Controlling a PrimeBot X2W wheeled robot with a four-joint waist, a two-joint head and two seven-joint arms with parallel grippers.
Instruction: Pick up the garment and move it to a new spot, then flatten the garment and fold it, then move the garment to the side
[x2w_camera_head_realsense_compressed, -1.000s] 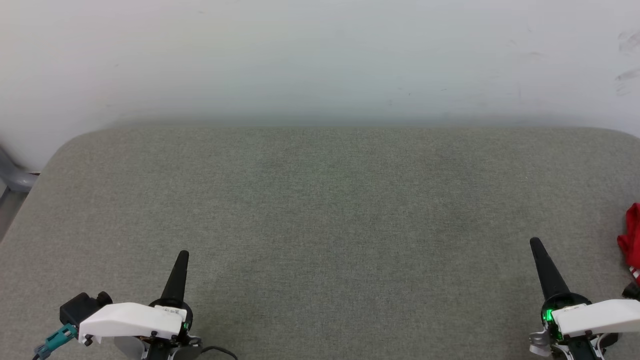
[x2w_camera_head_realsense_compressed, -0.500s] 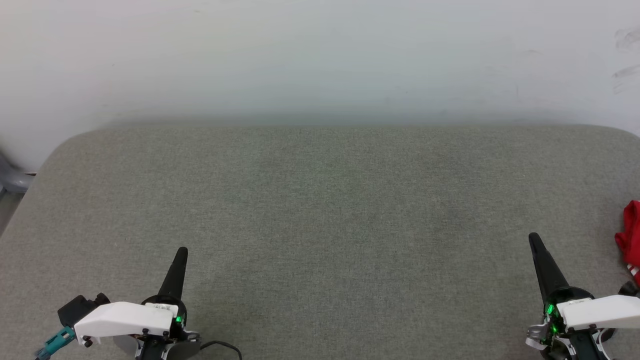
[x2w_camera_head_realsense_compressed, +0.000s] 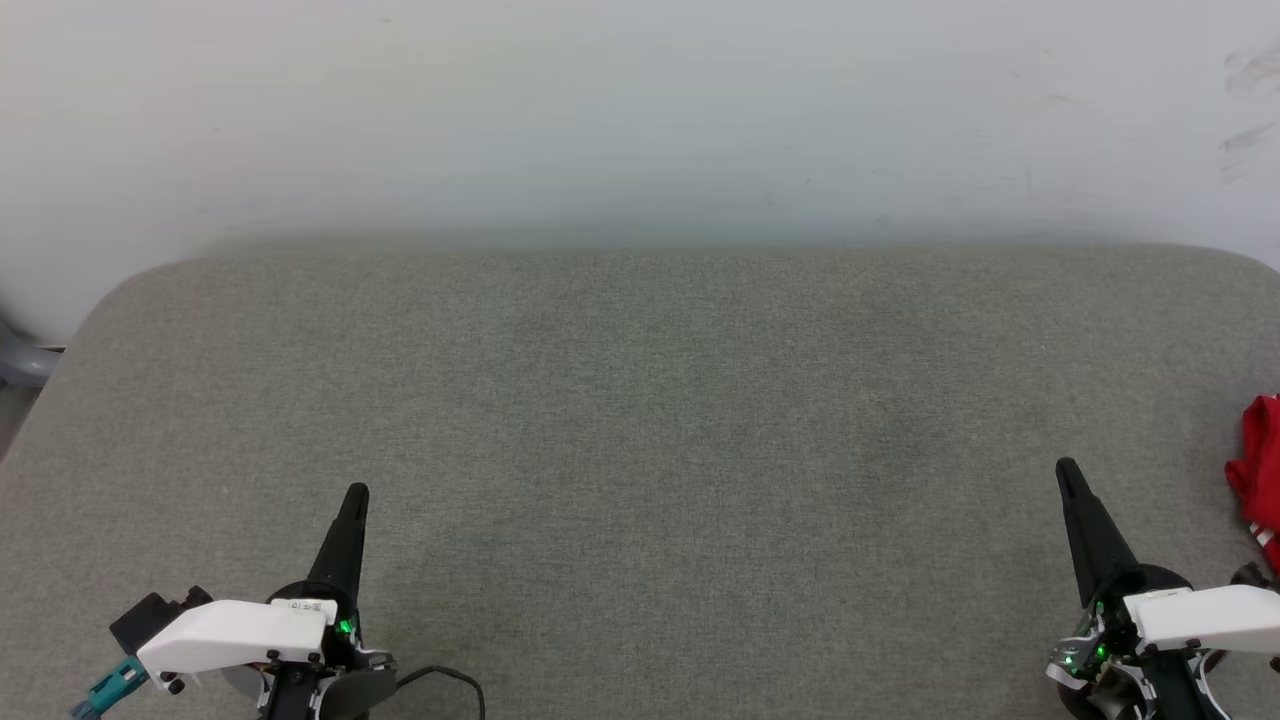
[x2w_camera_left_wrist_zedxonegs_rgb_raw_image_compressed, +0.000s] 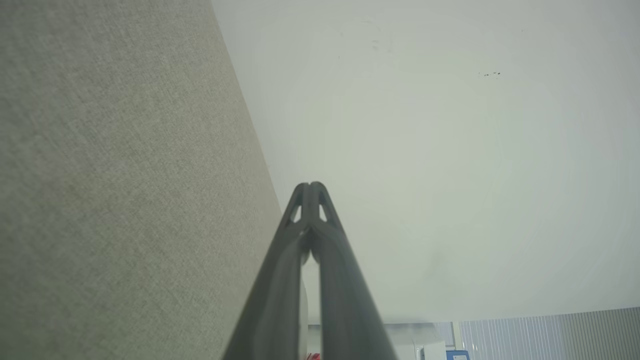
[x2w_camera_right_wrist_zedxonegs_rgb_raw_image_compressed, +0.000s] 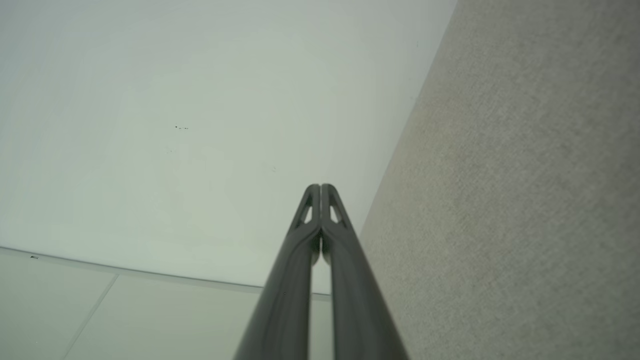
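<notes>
Over the last second the whole head view has slid a little: the scuffs on the wall (x2w_camera_head_realsense_compressed: 1245, 135) sit higher and the tabletop (x2w_camera_head_realsense_compressed: 640, 420) has crept sideways. I read that as the camera moving, not the things. The left tool (x2w_camera_head_realsense_compressed: 355, 492) and right tool (x2w_camera_head_realsense_compressed: 1065, 466) are still at the near edge, pointing away from me. Each is pinched fully shut with nothing in it, and the wrist views show the tips pressed together against bare wall.

The garment (x2w_camera_head_realsense_compressed: 1257, 468) lies at the far right edge of the tabletop, just beyond the right tool and apart from it. So the change does nothing for the task; the cloth lies where it lay.

Only a red sliver with a bit of white stripe shows; the rest is cut off by the frame. I cannot tell whether it is folded or bunched. That fits a shirt waiting to be picked up, or one already set aside. A red speck at the bottom of the left wrist view is too small to name.
</notes>
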